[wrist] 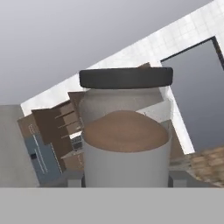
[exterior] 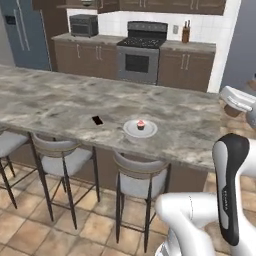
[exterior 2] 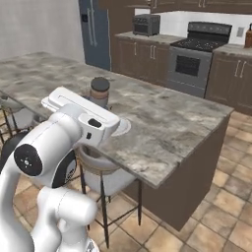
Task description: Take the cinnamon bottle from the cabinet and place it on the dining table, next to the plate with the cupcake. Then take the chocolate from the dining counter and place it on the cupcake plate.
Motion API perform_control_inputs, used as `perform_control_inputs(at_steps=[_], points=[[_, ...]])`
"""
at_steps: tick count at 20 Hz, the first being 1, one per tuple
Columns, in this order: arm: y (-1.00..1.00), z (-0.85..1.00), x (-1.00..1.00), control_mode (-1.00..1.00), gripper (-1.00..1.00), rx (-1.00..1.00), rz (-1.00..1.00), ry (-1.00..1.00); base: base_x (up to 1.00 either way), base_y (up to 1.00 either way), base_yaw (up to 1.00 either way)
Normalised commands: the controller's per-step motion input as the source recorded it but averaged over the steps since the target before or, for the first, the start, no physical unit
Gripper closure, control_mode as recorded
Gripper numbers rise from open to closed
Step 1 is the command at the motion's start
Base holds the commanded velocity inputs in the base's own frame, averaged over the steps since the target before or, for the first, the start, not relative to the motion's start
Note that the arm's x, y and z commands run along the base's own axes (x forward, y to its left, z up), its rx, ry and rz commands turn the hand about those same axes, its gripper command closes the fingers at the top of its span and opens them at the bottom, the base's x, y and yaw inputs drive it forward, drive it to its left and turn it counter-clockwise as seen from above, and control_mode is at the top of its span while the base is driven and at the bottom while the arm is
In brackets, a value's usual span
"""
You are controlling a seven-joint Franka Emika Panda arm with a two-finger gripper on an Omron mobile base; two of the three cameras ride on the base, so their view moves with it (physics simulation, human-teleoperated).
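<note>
In front of dining table (exterior 2: 162, 123), cinnamon bottle (wrist: 125, 131) held between fingers (wrist: 177, 178).

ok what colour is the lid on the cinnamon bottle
Dark grey, nearly black, on the clear cinnamon bottle of brown powder; clearest in the hand view.

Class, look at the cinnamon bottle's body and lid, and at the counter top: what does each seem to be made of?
Cinnamon bottle: probably clear glass or plastic, since brown powder shows through the wall. Its lid: matte dark plastic, seemingly, with no shine. Counter top: looks like polished marble or stone, with grey-brown veining.
</note>
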Motion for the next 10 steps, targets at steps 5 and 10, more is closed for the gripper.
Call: perform_control_inputs(at_steps=[5,10], points=[[0.0,0.0,0.0,1.0,1.0,0.0,0.0,0.0,0.12,0.85,-0.48],[0.0,0.0,0.0,1.0,1.0,0.0,0.0,0.0,0.13,0.86,-0.37]])
